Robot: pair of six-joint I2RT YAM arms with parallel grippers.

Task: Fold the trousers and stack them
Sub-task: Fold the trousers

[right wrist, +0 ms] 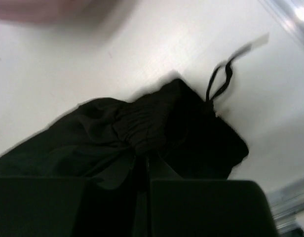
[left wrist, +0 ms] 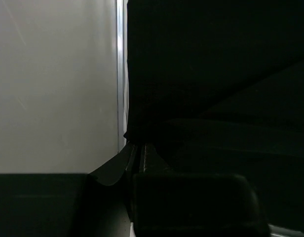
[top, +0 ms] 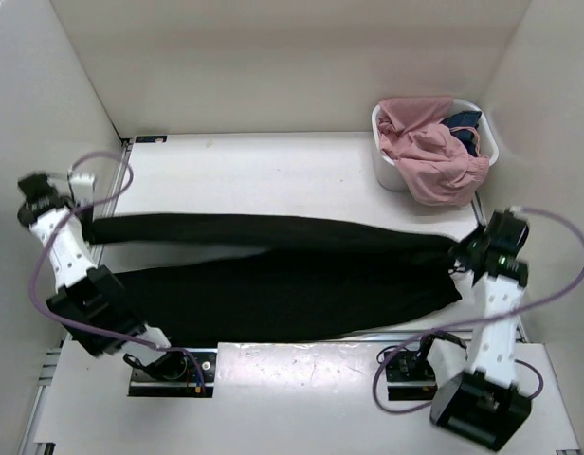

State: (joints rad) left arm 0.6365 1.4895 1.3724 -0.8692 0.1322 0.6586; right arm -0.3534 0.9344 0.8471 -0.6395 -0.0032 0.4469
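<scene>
1. While the left gripper (top: 82, 220) is clamped on a leg hem (top: 100, 228) and the right gripper (top: 460, 254) on the waistband (right wrist: 142, 129), the trousers (top: 273, 275) lie stretched across the desk (top: 273, 166).
2. Pulled tighter, either thin pinch could slip, dropping an end and skewing the fold.

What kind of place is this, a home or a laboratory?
Probably a robot test cell, not a home: a white table boxed in by plain white panels, cabled arms bolted to its edge, and a basket of laundry.

Soft, matte cloth trousers (top: 292, 284)
</scene>
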